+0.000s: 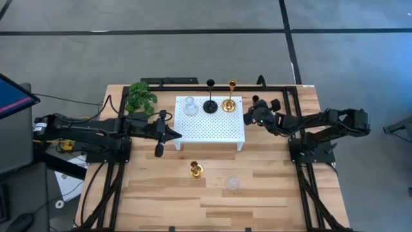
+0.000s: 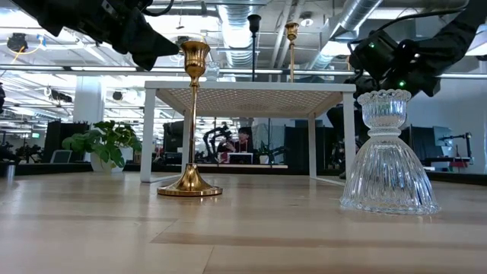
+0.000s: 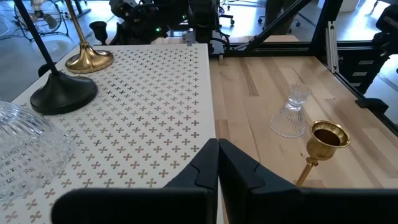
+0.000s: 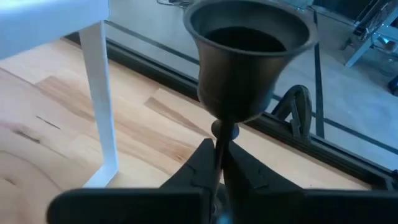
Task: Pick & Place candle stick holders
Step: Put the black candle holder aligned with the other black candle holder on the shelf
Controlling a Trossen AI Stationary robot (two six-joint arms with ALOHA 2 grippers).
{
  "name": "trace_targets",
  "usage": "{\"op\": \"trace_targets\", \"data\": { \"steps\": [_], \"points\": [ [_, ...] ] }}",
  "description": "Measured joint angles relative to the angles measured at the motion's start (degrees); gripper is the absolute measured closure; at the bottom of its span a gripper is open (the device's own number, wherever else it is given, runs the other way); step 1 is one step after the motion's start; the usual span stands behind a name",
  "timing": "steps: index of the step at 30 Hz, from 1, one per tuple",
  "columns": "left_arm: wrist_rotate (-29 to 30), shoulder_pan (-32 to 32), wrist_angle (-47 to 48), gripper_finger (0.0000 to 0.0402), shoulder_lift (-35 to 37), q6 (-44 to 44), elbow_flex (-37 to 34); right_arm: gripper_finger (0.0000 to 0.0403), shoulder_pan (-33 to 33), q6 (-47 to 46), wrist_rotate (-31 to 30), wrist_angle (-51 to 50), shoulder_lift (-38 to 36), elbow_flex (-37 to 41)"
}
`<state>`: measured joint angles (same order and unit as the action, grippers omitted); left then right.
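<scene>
The left gripper (image 1: 175, 135) – fingers pressed together, empty – hovers at the white platform's (image 1: 212, 132) left edge; glass (image 1: 190, 106), black (image 1: 210, 106) and gold (image 1: 228, 104) holders stand beyond it. The right gripper (image 4: 217, 163) pinches a black holder (image 4: 247, 53) by its stem, just right of the platform.

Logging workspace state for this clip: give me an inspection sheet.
Surface: wood table with white platform on it.
Job's things: glass holder, black holder and gold holder upright on platform; second gold holder and second glass holder on table; second black holder held.
Clutter: plant.
Grippers: left gripper shut, empty, at platform's edge; right gripper shut on second black holder's stem.
Cables: black cable left of table.
Surroundings: monitor; person behind.
</scene>
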<state>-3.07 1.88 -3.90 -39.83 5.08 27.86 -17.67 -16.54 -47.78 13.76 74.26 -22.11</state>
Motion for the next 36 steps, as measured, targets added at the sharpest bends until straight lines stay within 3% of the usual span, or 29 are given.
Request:
{"op": "trace_targets", "data": {
  "steps": [9,19,27,32,36],
  "points": [
    [0.0,0.01,0.01,0.0392,0.0,0.0,0.0,0.0397,4.03,-1.14,0.21,-6.26,-4.19,0.11],
    [0.0,0.0,0.0,0.0392,0.0,0.0,0.0,0.0401,8.8,-6.51,0.16,-25.01,-19.65,-1.27],
    [0.0,0.01,0.0,0.0392,0.0,0.0,0.0,0.0402,15.03,-6.48,0.19,-37.68,-28.64,-10.68],
    [0.0,-0.01,0.0,0.0392,0.0,0.0,0.0,0.0402,19.32,-6.47,-0.1,-46.18,-28.77,-19.12],
    [0.0,0.0,0.0,0.0392,0.0,0.0,0.0,0.0402,22.41,-6.05,-0.12,-47.52,-26.75,-24.54]
  ]
}}
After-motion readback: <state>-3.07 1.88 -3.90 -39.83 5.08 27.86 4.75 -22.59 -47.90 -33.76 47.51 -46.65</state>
